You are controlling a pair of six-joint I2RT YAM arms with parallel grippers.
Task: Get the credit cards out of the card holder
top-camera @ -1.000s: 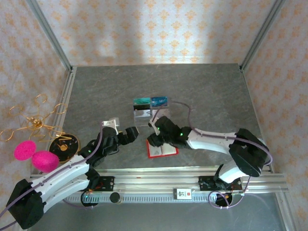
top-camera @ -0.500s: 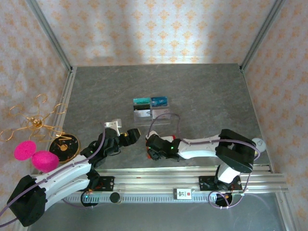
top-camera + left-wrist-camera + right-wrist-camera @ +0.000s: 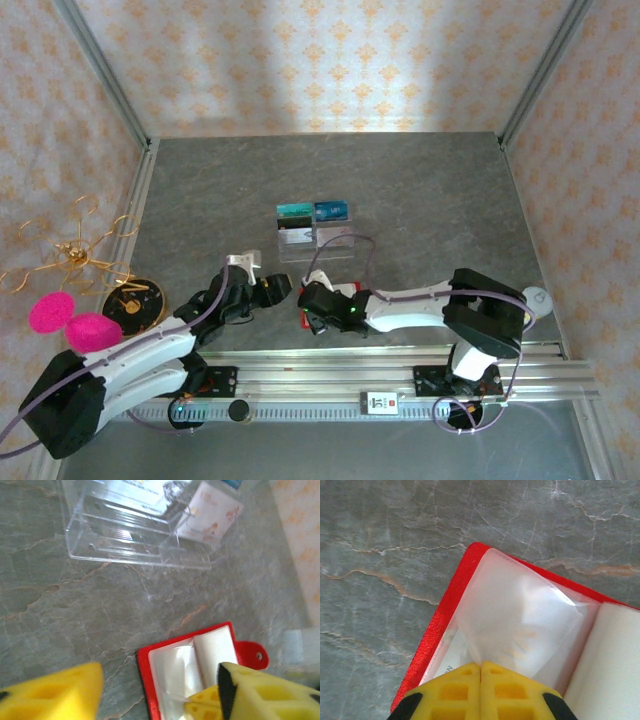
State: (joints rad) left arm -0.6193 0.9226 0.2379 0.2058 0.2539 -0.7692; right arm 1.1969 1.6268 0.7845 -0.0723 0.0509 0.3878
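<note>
**Right arm pinches pocket leaf, left arm waits open**

The card holder [image 3: 192, 667] lies spread open and flat on the table on the near side of the clear tray [image 3: 125, 527], apart from it. Its red cover faces down and its whitish pockets face up.

The right gripper [image 3: 481, 677] has its pads pressed together with no gap, nipping a clear pocket leaf [image 3: 520, 615], which tents up toward the fingers. There is faint print under the film by the red edge, probably a card inside, but I can't confirm it. In the top view the right gripper [image 3: 312, 303] covers most of the holder.

The left gripper [image 3: 272, 289] sits near-left of the tray, with its jaws wide and nothing between them. The wrist view shows the holder's far-left corner between the left fingers [image 3: 55, 692].

A blue card [image 3: 330, 211] stands in the tray's far right compartment.

Step in hand, as I judge it, is opening a pocket to get a card out. To do it well:
- Keep the pinch on the film only and lift it a little, so the mouth gapes without hauling the whole holder up.
- Bring the left jaws down to pin the red cover, or to take the card's exposed edge.
- Draw the card flat, along the pocket's opening direction.
- Watch the grip: the film is thin and slick, so a slip is likely.
</note>
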